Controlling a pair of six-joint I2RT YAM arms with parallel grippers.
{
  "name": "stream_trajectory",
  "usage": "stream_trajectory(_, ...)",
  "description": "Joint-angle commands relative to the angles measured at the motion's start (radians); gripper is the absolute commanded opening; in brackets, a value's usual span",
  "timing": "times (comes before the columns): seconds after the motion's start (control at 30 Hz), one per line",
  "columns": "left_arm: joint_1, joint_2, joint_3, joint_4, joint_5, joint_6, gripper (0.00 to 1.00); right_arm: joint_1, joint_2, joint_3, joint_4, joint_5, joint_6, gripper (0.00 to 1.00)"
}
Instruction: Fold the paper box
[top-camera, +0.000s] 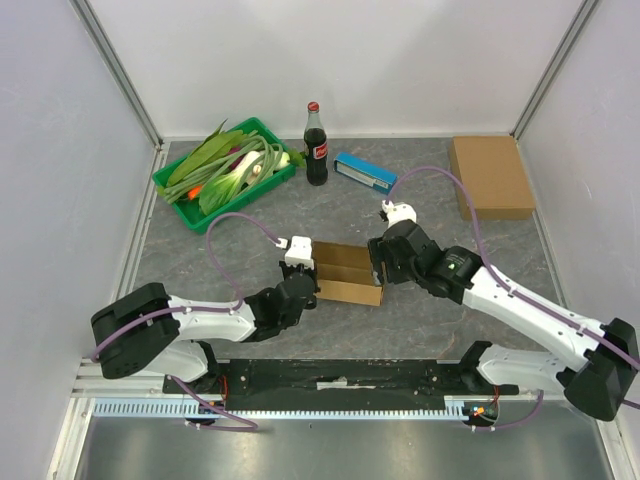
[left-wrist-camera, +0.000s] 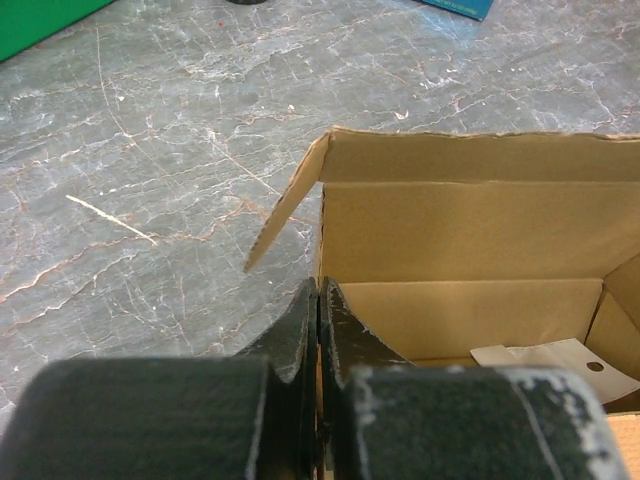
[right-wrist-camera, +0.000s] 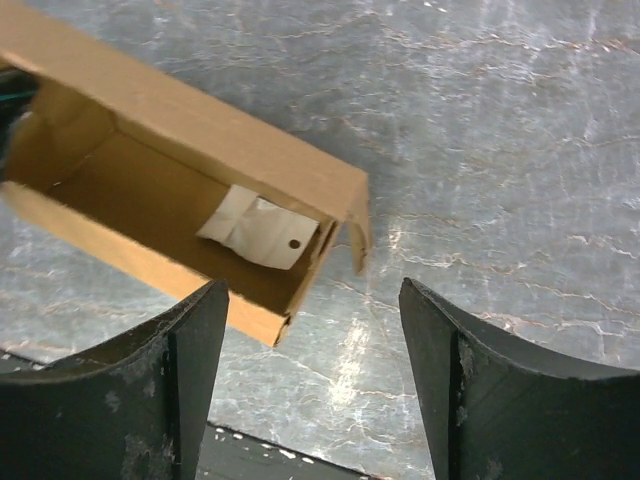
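**Left gripper (left-wrist-camera: 318, 297) clamped on the box (top-camera: 345, 272); right gripper (right-wrist-camera: 315, 375) spread wide.**

The left fingers (left-wrist-camera: 345, 335) pinch the box's left end wall, with a flap (left-wrist-camera: 288, 212) angled outward beside them. The right gripper is held over the box's right end. The box stands open-topped at mid-table between the arms, with a white slip (right-wrist-camera: 262, 232) inside. The table (top-camera: 420, 320) is grey with a veined stone pattern. A green tray (top-camera: 197, 222) of greens, a bottle (top-camera: 316, 145), a blue pack (top-camera: 365, 172) and a flat carton (top-camera: 490, 175) sit along its far side. White walls (top-camera: 350, 60) with metal corner posts (top-camera: 120, 70) enclose the cell.
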Motion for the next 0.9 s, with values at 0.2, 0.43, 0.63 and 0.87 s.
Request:
stream_trajectory(0.2,-0.02,0.013,0.004,0.076,-0.098,0.076,0.02,-0.025,0.062,-0.055,0.219,0.128,0.071,0.64)
stream_trajectory(0.43,-0.021,0.032,-0.006,0.108,-0.123,0.065,0.02,-0.023,0.087,-0.129,0.367,0.18,0.083,0.32)
stream_trajectory(0.63,-0.023,0.079,-0.048,0.251,-0.135,0.066,0.02,0.017,0.021,-0.273,0.569,0.283,0.063,0.03)
stream_trajectory(0.87,-0.029,0.092,-0.092,0.318,-0.14,0.03,0.02,0.144,-0.045,-0.409,0.764,0.459,0.045,0.0)
